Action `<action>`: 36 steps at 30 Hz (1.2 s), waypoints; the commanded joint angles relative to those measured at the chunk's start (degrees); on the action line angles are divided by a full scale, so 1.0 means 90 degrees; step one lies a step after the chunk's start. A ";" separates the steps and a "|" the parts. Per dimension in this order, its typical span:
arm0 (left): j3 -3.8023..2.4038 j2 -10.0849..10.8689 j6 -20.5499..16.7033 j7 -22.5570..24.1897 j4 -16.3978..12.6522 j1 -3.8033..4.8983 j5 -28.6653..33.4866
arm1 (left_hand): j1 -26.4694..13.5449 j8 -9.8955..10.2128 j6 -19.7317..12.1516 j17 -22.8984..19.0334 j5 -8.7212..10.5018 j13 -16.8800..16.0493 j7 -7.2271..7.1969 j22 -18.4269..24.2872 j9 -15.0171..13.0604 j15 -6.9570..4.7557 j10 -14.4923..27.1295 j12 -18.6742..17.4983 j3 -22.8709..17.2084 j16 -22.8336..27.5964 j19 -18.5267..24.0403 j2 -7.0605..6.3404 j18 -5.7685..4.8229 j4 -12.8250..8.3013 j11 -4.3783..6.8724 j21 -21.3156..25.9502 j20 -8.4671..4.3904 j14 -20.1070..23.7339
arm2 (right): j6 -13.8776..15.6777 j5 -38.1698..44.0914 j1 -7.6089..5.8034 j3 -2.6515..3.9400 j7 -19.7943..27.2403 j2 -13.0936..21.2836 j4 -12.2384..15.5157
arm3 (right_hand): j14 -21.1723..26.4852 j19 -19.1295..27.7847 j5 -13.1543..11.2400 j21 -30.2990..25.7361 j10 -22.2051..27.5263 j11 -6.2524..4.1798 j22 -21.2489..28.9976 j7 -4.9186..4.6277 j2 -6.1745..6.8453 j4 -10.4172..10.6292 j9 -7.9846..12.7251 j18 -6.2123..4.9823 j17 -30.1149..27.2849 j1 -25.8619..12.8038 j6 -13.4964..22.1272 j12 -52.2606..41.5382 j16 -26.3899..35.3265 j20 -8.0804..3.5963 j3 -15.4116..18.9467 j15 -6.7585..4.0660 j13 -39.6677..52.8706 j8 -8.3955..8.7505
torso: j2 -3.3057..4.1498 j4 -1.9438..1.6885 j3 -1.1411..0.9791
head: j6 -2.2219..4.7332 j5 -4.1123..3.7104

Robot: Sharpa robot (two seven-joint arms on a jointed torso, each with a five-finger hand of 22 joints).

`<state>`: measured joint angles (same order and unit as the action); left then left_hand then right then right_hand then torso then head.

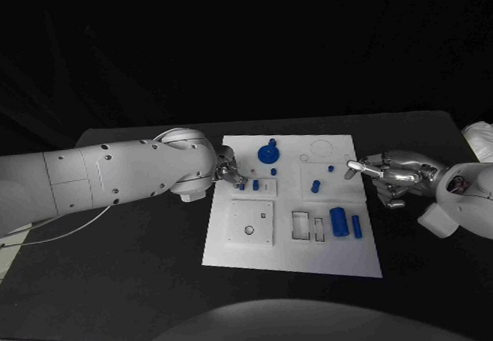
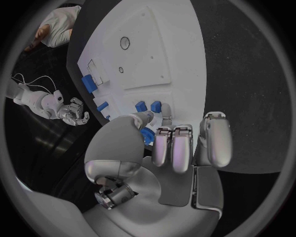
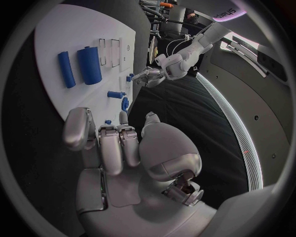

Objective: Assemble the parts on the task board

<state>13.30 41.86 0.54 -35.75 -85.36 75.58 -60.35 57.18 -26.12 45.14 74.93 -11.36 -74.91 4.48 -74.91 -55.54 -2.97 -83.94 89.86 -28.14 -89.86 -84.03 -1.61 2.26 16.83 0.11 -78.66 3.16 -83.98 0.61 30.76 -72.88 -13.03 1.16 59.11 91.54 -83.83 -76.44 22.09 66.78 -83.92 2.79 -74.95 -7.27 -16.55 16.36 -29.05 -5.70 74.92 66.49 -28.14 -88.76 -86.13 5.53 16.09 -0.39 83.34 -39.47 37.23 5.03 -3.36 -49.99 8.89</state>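
Black table (image 1: 118,254) fills the head view, with the white board (image 1: 301,252) lying in its middle. Left hand (image 1: 231,173) reaches in over the board's left edge, its fingertips at two small blue pegs (image 1: 249,186) standing in a raised block; whether it grips one cannot be told from here. A round blue knob (image 1: 268,152) stands just beyond the hand. Right hand (image 1: 394,175) hangs at the board's right edge, one finger (image 1: 357,167) stretched toward a small blue pin (image 1: 331,167); the remaining fingers are curled in and it carries nothing. Nearer the robot lie a thick blue cylinder (image 1: 339,222) and a slim blue bar (image 1: 357,226), side by side, next to two rectangular slots (image 1: 309,226). A square plate (image 1: 251,224) with a small hole sits on the board's left half.

Left wrist view: the left hand (image 2: 166,148) hangs over the board (image 2: 148,54), fingers close together and bent down, thumb tip beside a blue part (image 2: 148,136); contact is hidden. The pegs (image 2: 148,106) stand just beyond the fingertips. The right hand (image 2: 74,111) shows farther off.

Right wrist view: the right hand (image 3: 123,148) sits at the board's (image 3: 68,39) edge, clenched apart from one raised finger. The cylinder (image 3: 90,64) and bar (image 3: 66,69) lie parallel on the board. The left hand (image 3: 151,76) is across the board.
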 commanded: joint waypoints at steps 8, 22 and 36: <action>-0.0002 0.0000 0.0113 -0.0059 -0.0017 -0.0001 0.0056 | -0.0073 0.0006 0.0011 0.1675 0.0075 -0.1677 0.0002 -0.1307 0.0018 0.0026 -0.0673 0.0016 -0.0112 -0.0016 -0.0053 -0.0122 0.0030 -0.0001 -0.0028 0.0007 0.0051 -0.0669 | -0.0137 0.0010 0.0006 -0.0001 -0.0032 -0.0009 0.0003 | -0.0290 0.0051 0.0022 -0.0040 -0.0389 -0.0051 -0.0909 0.0006 -0.0024 0.0001 -0.0007 0.0052 0.1165 0.0044 0.0052 0.0029 0.0043 0.0013 -0.0051 -0.0042 0.0504 -0.0002 | 0.0000 0.0004 -0.0001 | -0.0001 -0.0001; -0.0002 0.0085 -0.0322 0.0144 -0.0122 -0.0001 -0.0077 | -0.0538 -0.0023 -0.0007 0.1675 0.0358 -0.1677 0.0043 -0.1315 0.0008 0.0052 -0.0673 0.0016 0.0073 -0.0016 -0.0067 -0.0288 0.0023 0.0000 -0.0062 -0.0023 0.0074 -0.0669 | -0.0147 0.0010 0.0006 -0.0001 -0.0070 -0.0016 -0.0009 | -0.0286 0.0058 0.0017 -0.0050 -0.0385 -0.0049 -0.0906 0.0003 -0.0028 0.0017 -0.0007 0.0050 0.1161 0.0035 0.0053 0.0032 0.0047 0.0014 -0.0068 -0.0041 0.0501 -0.0002 | 0.0000 -0.0003 -0.0001 | -0.0001 -0.0007; -0.0010 0.0357 -0.1021 0.0404 -0.0422 0.0006 -0.0202 | -0.0298 -0.0087 -0.0261 0.1675 0.0022 -0.1677 0.0076 -0.1334 -0.0089 0.0087 -0.0673 0.0016 0.0695 -0.0016 -0.0108 -0.0351 0.0008 -0.0044 -0.0115 -0.0103 0.0099 -0.0669 | -0.0194 0.0013 0.0009 -0.0001 -0.0143 0.0002 -0.0024 | -0.0282 0.0064 0.0006 -0.0057 -0.0380 -0.0044 -0.0904 -0.0002 -0.0028 0.0036 -0.0011 0.0049 0.1156 0.0008 0.0036 0.0034 0.0052 0.0015 -0.0093 -0.0039 0.0497 -0.0011 | 0.0001 -0.0006 -0.0006 | -0.0001 -0.0007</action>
<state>13.25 45.04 -6.02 -33.62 -88.69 75.61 -61.67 54.17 -26.59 43.26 74.91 -11.26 -74.90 5.12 -74.90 -56.30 -2.54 -84.15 89.86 -22.14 -89.86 -84.03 -4.80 2.26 16.41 -0.51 -79.39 3.57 -83.97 0.13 30.75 -72.85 -13.05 0.17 59.12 91.31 -83.83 -76.24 22.08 66.56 -83.80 2.88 -74.92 -7.27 -16.64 16.68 -29.08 -5.70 74.91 66.58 -28.14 -88.68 -85.90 5.74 15.46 -0.38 83.62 -39.47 37.19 5.02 -3.38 -49.99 8.87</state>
